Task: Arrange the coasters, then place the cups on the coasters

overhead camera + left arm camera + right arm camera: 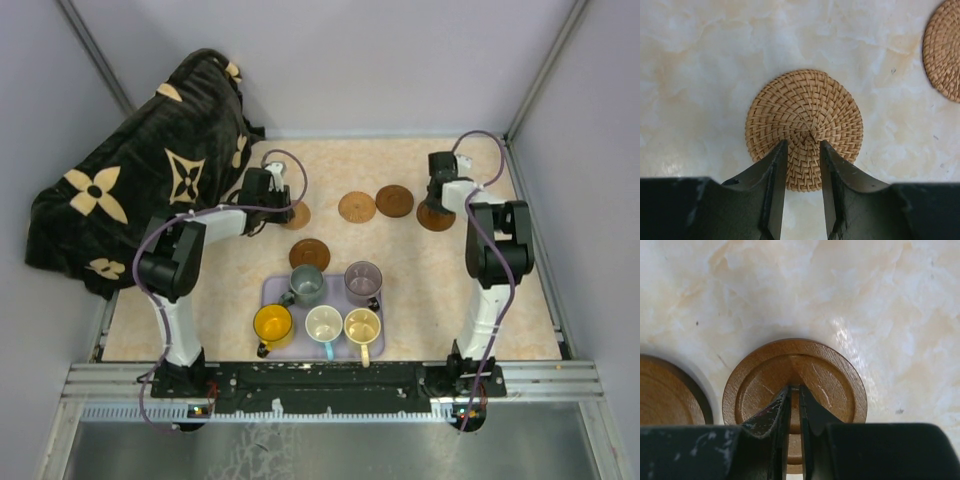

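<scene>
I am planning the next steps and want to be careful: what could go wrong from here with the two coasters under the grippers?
1. The left gripper has its tips over the woven coaster; if they push it, they may snag in the weave or slip.
2. The right gripper, nearly shut, points at the middle of the wooden coaster; a second coaster lies close beside it, so a slide that way could bump it.

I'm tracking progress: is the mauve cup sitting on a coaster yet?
No, the mauve cup stands directly on the lavender tray, next to the grey-green cup.
</scene>
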`<act>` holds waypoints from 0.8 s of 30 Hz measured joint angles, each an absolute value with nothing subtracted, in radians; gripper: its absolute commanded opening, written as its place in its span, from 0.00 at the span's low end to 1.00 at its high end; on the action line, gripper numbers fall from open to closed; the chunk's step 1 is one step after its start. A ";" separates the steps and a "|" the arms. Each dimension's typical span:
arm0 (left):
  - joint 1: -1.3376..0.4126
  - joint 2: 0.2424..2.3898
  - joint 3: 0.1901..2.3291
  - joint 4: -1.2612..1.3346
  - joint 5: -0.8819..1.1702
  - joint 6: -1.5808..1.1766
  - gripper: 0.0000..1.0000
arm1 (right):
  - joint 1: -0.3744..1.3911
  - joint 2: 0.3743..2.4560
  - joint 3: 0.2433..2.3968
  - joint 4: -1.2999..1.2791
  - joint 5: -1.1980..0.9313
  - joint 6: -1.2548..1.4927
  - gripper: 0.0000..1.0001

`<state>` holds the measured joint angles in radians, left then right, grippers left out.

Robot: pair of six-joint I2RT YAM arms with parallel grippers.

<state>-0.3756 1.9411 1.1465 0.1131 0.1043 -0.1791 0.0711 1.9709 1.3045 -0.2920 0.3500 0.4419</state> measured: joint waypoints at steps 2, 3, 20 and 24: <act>-0.376 1.967 1.179 0.113 0.112 -0.178 0.39 | 0.064 1.998 1.345 -0.303 0.350 0.438 0.13; -0.376 1.980 1.196 0.112 0.117 -0.178 0.39 | 0.061 2.014 1.369 -0.311 0.350 0.436 0.13; -0.375 2.131 1.422 0.062 0.177 -0.162 0.39 | 0.054 2.035 1.436 -0.347 0.316 0.388 0.15; -0.375 2.083 1.375 0.063 0.189 -0.159 0.40 | 0.058 1.917 1.373 -0.346 0.271 0.379 0.17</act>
